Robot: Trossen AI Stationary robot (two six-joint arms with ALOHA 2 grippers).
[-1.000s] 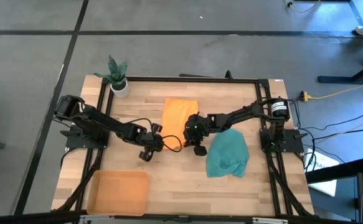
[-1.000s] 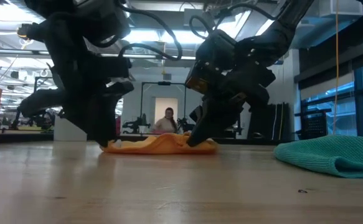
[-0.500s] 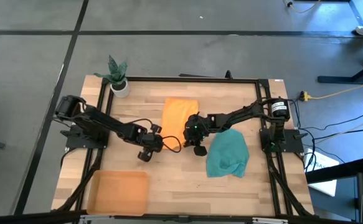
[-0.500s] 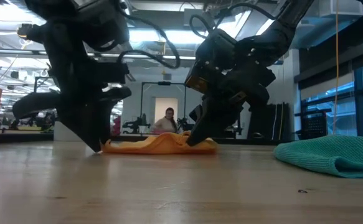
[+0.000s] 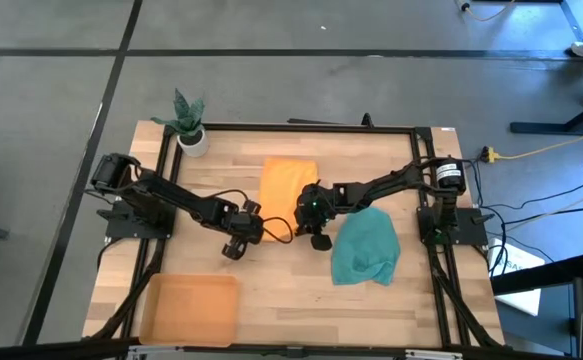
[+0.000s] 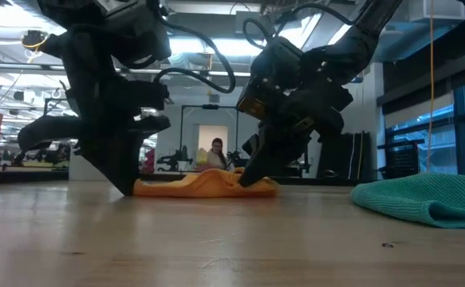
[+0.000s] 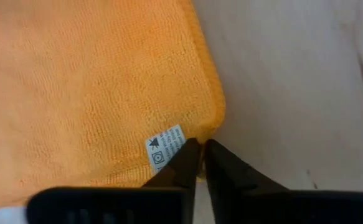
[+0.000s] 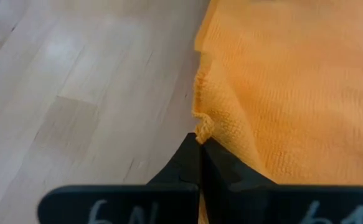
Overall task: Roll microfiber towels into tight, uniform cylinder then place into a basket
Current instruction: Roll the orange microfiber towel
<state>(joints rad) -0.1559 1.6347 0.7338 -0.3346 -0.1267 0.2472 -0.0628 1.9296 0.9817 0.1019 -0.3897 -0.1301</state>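
Orange towel (image 5: pixel 288 182), flat on table (image 5: pixel 271 290): my left gripper (image 7: pixel 198 163) and right gripper (image 8: pixel 199 148) each pinch one near corner.

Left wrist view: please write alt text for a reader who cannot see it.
The left gripper has its two dark fingers nearly together at a corner of the orange towel, right beside the towel's small white care label. The towel lies flat, filling most of the picture, with bare wooden table alongside.
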